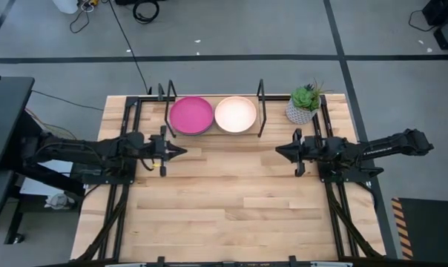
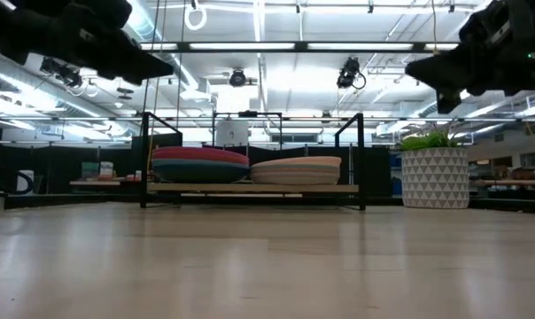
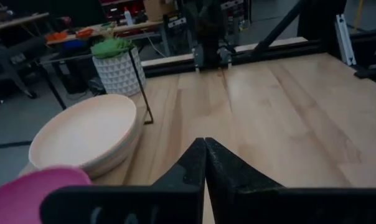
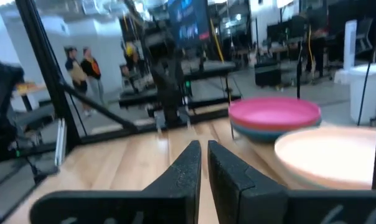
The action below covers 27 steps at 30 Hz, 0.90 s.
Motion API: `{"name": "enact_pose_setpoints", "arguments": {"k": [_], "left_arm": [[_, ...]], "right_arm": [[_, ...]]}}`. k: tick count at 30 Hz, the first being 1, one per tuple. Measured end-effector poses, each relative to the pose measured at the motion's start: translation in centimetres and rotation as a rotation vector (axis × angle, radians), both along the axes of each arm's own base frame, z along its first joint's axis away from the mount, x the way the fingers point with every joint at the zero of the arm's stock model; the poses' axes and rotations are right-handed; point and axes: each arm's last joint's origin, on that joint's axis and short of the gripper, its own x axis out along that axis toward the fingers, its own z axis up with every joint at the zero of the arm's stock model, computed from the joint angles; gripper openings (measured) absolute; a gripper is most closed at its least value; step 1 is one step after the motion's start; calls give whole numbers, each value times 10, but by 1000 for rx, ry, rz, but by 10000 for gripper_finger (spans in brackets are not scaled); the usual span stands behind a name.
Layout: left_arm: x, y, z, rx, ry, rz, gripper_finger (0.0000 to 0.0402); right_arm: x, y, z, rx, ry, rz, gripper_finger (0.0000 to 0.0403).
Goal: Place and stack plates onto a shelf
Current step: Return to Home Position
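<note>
One light wooden bench carries everything. Two dark arms reach in over it, tips facing each other across the middle: left arm from the left side, right arm from the right. Both are held above the surface; the low view puts them up at the top of the frame.

Next down: light wooden shelf with thin black wire uprights, at the far edge of the bench, a bit left of centre. Its board sits raised just off the bench top.

Two plate stacks on the shelf, side by side, rims about touching:
- left stack topped by a round magenta plastic plate, with a teal plate directly under it. Lower ones are darker, colours hard to split.
- right stack topped by a round pale peach plastic plate, with greyish bands under it in the low view.
- count per stack: can't tell.

Small green plant in a white patterned pot stands on the bench just right of the shelf.

Left gripper hovers on the near side of the shelf, in front of the magenta stack and apart from it. Its fingers are pressed together, nothing held.

Right gripper hovers near the shelf's right end, on the near side, level with the left one. Its fingers are together bar a hairline slit, nothing held.
</note>
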Motion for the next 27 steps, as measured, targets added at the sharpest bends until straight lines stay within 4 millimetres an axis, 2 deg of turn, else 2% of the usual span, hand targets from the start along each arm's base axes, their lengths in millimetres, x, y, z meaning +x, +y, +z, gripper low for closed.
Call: {"name": "enact_pose_setpoints", "arguments": {"k": [7,11,17,22,27], "left_arm": [[-17,-2,-11,-49,-39,1,6],[-30,-3,-11,-54,-128,-3,6],[-48,-5,-20,-54,-215,-24,6],[-59,-8,-29,-62,-296,-48,6],[-67,-10,-38,-113,-307,-71,6]], "right_arm": [[-1,0,5,-2,-54,1,35],[0,0,5,-3,-49,1,35],[0,0,5,-3,-50,1,35],[0,0,5,-3,-49,1,35],[0,0,5,-3,-49,1,35]]}}
